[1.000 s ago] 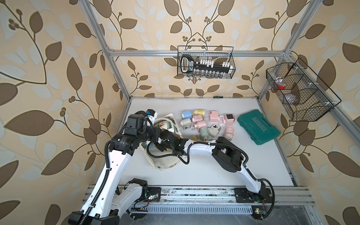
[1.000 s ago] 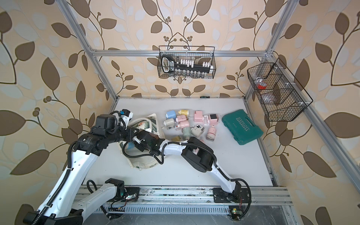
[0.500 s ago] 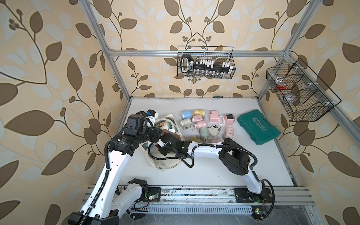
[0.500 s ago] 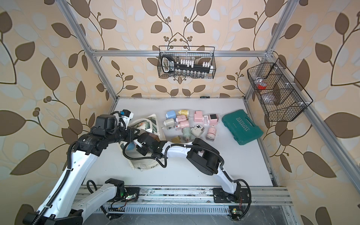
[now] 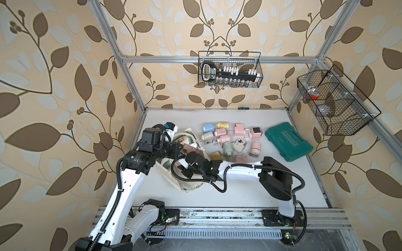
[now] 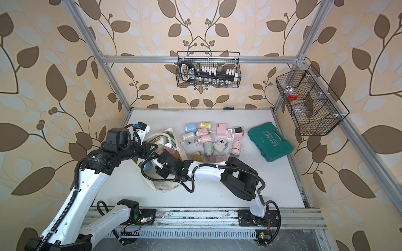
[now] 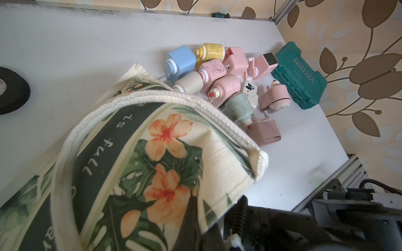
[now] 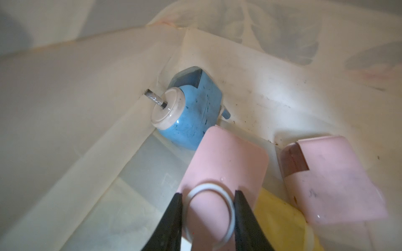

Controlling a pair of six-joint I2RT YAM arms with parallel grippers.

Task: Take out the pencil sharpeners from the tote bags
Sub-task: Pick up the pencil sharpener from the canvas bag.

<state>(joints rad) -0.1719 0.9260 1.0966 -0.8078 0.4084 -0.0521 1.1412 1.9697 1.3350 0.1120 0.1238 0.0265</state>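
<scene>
Inside the tote bag (image 5: 191,184): four sharpeners, two pink, one blue (image 8: 191,113), one yellow. Right gripper (image 8: 207,219) jaws grip one pink sharpener (image 8: 224,165). Left jaws clamp the bag. At the table's right side lies a case (image 5: 288,141) marked "EXPLOIT".

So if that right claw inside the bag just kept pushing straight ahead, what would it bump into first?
The right gripper is already shut on a pink pencil sharpener. Pushed straight on, that one would probably meet the blue sharpener in the tote bag's corner, though depth is unclear.

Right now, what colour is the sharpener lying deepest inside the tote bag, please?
Blue sharpener, clearest in the right wrist view.
</scene>
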